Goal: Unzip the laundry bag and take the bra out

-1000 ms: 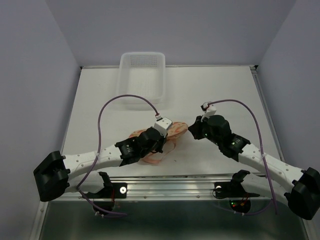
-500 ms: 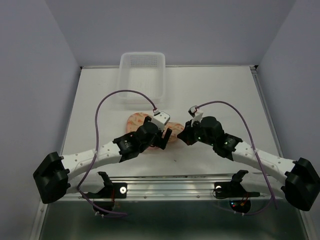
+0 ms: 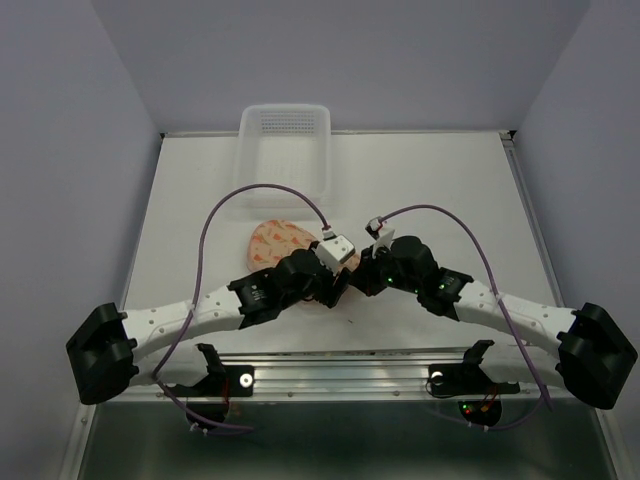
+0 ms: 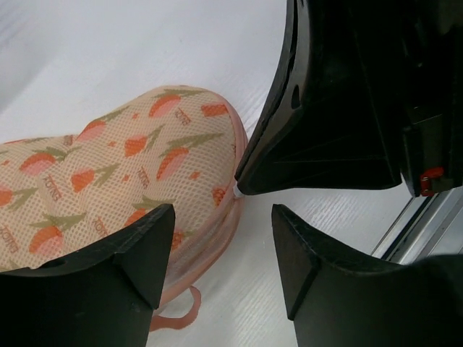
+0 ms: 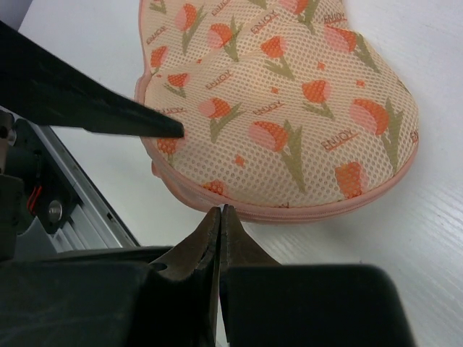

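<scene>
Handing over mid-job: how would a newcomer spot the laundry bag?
On the white table, look just in front of the white plastic basket. The laundry bag lies there: the only patterned thing, cream mesh with orange tulips and pink trim.

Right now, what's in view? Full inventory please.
laundry bag: 1, cream mesh with orange-red and green tulip prints, pink trim; table centre, between the hands
basket: 1, white perforated; far table edge, apart from the bag
table: 1, white
cables: 2, purple; one looped above each arm
bra: none visible
left hand: 1, black; open, over the bag's edge
right hand: 1, black; shut, tips at the bag's pink trim
</scene>
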`<act>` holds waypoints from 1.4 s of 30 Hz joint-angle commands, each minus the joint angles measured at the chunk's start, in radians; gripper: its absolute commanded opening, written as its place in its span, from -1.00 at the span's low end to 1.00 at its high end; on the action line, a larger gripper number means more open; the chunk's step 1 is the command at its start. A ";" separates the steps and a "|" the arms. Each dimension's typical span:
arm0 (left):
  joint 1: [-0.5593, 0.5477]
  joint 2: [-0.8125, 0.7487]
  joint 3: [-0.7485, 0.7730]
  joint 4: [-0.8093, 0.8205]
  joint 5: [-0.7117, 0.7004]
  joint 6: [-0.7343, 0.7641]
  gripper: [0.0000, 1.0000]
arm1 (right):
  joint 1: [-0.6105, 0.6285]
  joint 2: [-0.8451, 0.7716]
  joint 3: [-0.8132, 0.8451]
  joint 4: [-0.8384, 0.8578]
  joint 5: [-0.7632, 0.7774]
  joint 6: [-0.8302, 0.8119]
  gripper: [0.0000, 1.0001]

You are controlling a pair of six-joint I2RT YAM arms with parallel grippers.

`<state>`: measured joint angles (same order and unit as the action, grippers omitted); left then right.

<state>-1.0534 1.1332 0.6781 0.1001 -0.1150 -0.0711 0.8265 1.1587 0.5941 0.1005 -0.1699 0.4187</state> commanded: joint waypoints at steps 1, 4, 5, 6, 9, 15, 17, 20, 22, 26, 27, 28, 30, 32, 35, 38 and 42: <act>-0.008 0.034 0.006 0.039 0.017 0.021 0.26 | 0.008 -0.014 0.046 0.068 0.006 0.005 -0.99; -0.011 0.060 0.005 0.056 0.020 0.021 0.19 | 0.008 -0.019 0.041 0.067 0.010 0.005 -0.99; -0.014 0.072 0.002 0.058 0.009 0.022 0.18 | 0.008 -0.021 0.041 0.064 0.012 0.005 -0.99; -0.014 0.079 0.001 0.058 0.003 0.021 0.18 | 0.008 -0.024 0.039 0.062 0.012 0.005 -0.99; -0.016 0.102 0.001 0.059 -0.009 0.021 -0.04 | 0.008 -0.030 0.041 0.059 0.017 0.003 -0.99; -0.022 0.125 -0.006 0.070 0.005 0.010 -0.30 | 0.008 -0.044 0.042 0.054 0.035 0.000 -0.99; -0.026 0.123 -0.008 0.073 0.003 0.008 -0.50 | 0.008 -0.047 0.042 0.051 0.046 0.000 -0.99; -0.026 0.116 -0.014 0.075 -0.009 -0.004 -0.92 | 0.008 -0.056 0.041 0.041 0.075 -0.001 -0.99; -0.026 0.105 -0.020 0.075 -0.006 -0.010 -1.00 | 0.008 -0.066 0.038 0.018 0.111 -0.003 -0.99; -0.028 0.066 -0.038 0.073 -0.006 -0.025 -1.00 | 0.008 -0.109 0.032 -0.034 0.268 -0.015 -0.99; -0.028 0.045 -0.046 0.066 -0.008 -0.030 -1.00 | -0.015 -0.128 0.032 -0.059 0.292 -0.017 -0.99; -0.028 0.033 -0.052 0.061 -0.009 -0.035 -1.00 | -0.027 -0.137 0.030 -0.070 0.317 -0.015 -0.99; -0.028 -0.012 -0.072 0.055 -0.014 -0.052 -1.00 | -0.074 -0.158 0.016 -0.082 0.349 -0.017 -0.99; -0.028 -0.044 -0.089 0.056 -0.009 -0.064 -1.00 | -0.110 -0.180 0.006 -0.084 0.334 -0.017 -0.99; -0.028 -0.110 -0.121 0.058 -0.014 -0.087 -1.00 | -0.132 -0.180 -0.002 -0.081 0.307 -0.026 -0.99; -0.028 -0.128 -0.124 0.046 -0.046 -0.099 -1.00 | -0.132 -0.172 0.003 -0.073 0.242 -0.043 -0.99; -0.028 -0.131 -0.120 0.041 -0.098 -0.098 -0.56 | -0.132 -0.166 0.001 -0.019 0.129 -0.046 -0.99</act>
<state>-1.0782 1.0195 0.5667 0.1566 -0.1440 -0.1600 0.7071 0.9947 0.5915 0.0082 0.0353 0.3985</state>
